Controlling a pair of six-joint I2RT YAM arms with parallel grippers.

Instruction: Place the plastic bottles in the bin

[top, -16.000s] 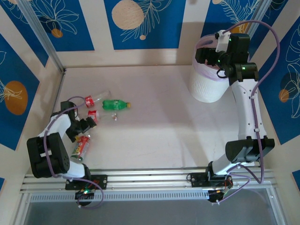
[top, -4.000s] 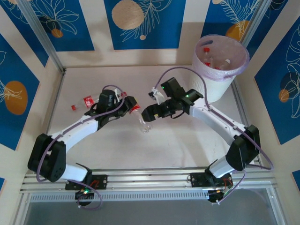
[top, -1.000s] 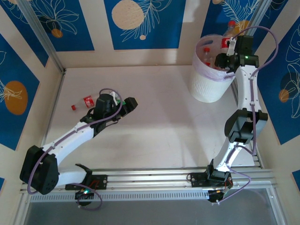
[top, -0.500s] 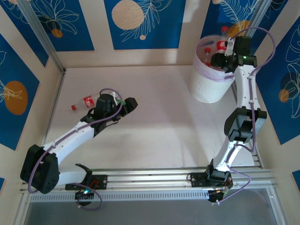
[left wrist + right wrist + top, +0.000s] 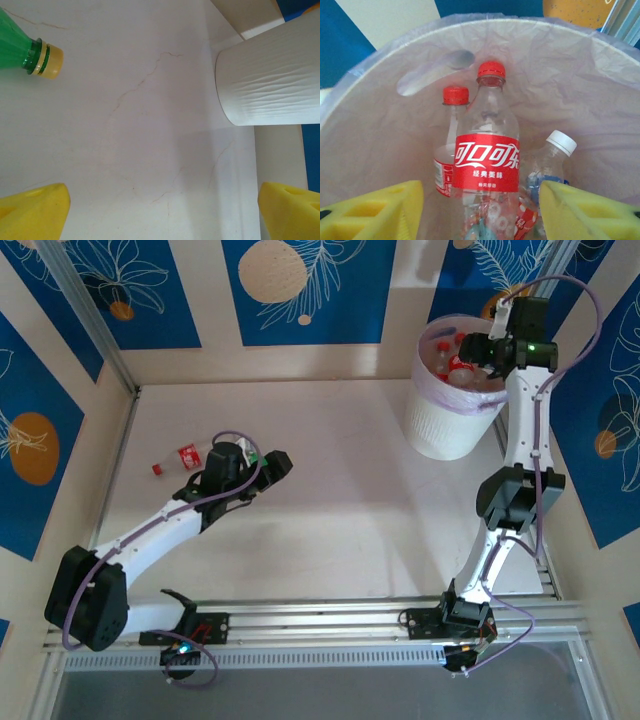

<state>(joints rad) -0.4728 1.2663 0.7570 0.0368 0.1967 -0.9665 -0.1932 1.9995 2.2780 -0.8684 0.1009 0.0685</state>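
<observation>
Drop step: the right gripper [image 5: 481,200], hanging over the bin [image 5: 440,430] with jaws apart, is letting a red-capped bottle [image 5: 487,160] settle inside, while the left gripper [image 5: 162,210], spread empty well apart from the bin, is facing a green bottle [image 5: 17,52], probably the next pick.

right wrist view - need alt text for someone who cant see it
Looking down into the lilac-lined bin, where a clear red-labelled bottle stands beside a second red-capped bottle and a white-capped bottle. The right gripper hangs open above them, its yellow fingers in the bottom corners.
</observation>
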